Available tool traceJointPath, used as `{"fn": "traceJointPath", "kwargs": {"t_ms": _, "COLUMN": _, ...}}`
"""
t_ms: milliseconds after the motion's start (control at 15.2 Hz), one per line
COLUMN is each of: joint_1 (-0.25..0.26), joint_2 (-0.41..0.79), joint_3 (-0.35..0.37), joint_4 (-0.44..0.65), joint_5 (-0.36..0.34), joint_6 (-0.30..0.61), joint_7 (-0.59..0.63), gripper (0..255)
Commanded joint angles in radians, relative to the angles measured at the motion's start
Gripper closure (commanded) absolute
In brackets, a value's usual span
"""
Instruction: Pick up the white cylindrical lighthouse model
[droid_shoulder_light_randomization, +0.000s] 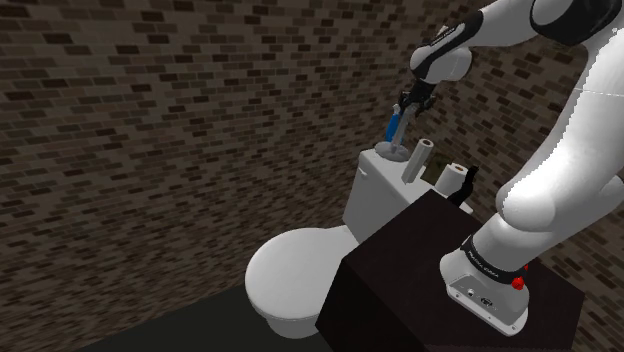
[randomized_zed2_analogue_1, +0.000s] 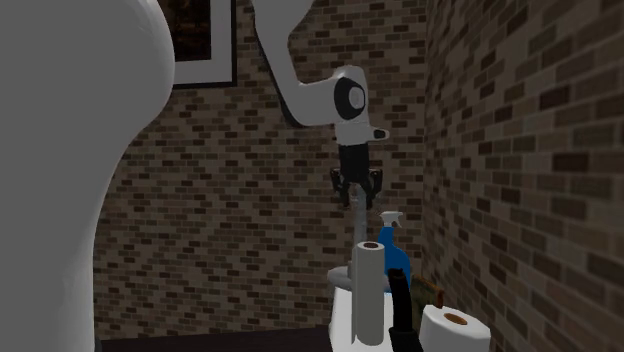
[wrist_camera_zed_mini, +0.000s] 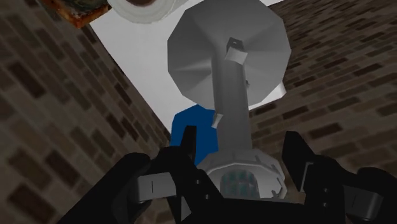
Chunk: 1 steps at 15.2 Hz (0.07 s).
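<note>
A glossy white arm (droid_shoulder_light_randomization: 560, 170) of fat, rounded links stands here, with dark bands at the joints. A pale grey round cap (randomized_zed2_analogue_1: 352, 97) sits on the side of the wrist link. The white base flange (droid_shoulder_light_randomization: 487, 285) has a black collar, small dark lettering and a red dot (droid_shoulder_light_randomization: 517, 283). The all-black gripper (wrist_camera_zed_mini: 242, 149) is blocky, with two squared black fingers (wrist_camera_zed_mini: 189, 143).

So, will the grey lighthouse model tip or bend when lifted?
The grey lighthouse model with slim shaft and wide cone base looks rigid, probably not floppy. The broad base should keep it from tipping on the white toilet tank. Held near its top by the black claw, it might swing.
</note>
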Motion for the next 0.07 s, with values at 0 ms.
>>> {"fn": "traceJointPath", "kwargs": {"t_ms": 0, "joint_1": 0.0, "joint_2": -0.004, "joint_3": -0.001, "joint_4": 0.005, "joint_5": -0.002, "joint_6": -0.008, "joint_7": 0.001, "gripper": 255}}
